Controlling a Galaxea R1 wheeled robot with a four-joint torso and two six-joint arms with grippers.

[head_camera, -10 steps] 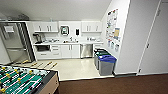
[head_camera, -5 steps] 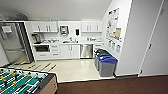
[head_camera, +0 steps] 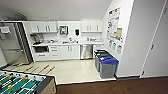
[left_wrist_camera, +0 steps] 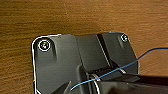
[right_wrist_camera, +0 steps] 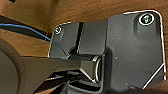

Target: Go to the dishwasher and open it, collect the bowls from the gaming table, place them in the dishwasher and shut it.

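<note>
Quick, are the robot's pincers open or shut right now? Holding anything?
Left pincer: cannot be told from these pictures.
Right pincer: cannot be told either.

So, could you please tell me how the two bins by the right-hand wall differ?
The nearer bin has a blue lid, while the farther bin has a green one. The blue-lidded bin stands at the edge of the pale floor; the green-lidded bin sits behind it, closer to the dishwasher. Both have grey bodies.
</note>
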